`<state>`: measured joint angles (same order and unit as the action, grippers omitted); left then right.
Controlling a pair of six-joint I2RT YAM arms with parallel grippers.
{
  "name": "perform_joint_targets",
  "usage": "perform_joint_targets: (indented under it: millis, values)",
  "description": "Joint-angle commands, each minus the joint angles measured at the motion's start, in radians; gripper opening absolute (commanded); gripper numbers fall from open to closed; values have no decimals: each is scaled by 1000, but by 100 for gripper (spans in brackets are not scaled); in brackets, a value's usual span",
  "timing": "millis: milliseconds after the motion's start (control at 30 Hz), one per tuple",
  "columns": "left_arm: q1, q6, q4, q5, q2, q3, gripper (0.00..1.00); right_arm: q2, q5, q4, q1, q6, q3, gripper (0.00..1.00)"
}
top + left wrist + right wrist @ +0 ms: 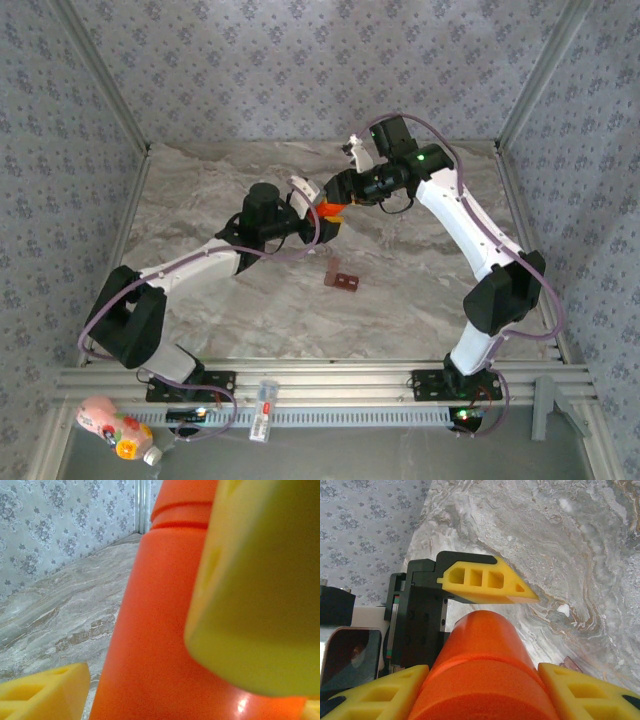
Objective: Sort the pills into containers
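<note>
sorting looks barely begun: the bright orange cylindrical plastic bottle (333, 209) hangs mid-air, clamped by the right gripper (480, 685). the left gripper (145, 680) straddles its far end; whether it grips, i cannot tell. the dark reddish-brown compartment strip (342, 279) lies on the marble table (420, 300) nearby, and it is too small to tell if it holds pills.

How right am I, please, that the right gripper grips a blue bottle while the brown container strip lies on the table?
Only the colour is wrong: the right wrist view shows the right gripper gripping an orange bottle. The brown container strip does lie on the table.
</note>
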<state>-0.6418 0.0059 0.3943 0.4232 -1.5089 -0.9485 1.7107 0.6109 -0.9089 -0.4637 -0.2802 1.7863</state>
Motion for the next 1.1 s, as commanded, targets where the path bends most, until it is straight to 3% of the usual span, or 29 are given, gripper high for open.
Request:
perform_joint_targets:
  millis: [0, 500, 533, 600, 667, 767, 933, 1067]
  values:
    - [-4, -16, 28, 20, -15, -31, 75, -17, 18, 1, -4, -7, 2, 24]
    - [-4, -52, 9, 3, -6, -58, 18, -29, -1, 3, -1, -11, -26, 30]
    - [-5, -55, 11, 0, -2, -58, 13, -35, -2, 9, 4, -14, -33, 31]
    - [-3, -59, 6, -1, 5, -59, 2, -45, -5, 17, 12, -21, -40, 44]
    - [-4, -57, -6, -12, 14, -58, 0, -58, -15, 15, 26, -24, -46, 57]
    - [-1, -54, -7, -45, 32, -40, 0, -94, -3, 37, 65, -41, -73, 68]
    - [8, -63, -28, -98, 69, -23, 0, -198, 29, 92, 143, -76, -163, 78]
    - [8, -42, -122, -59, 76, -59, 0, -288, -1, 229, 179, -198, -269, 81]
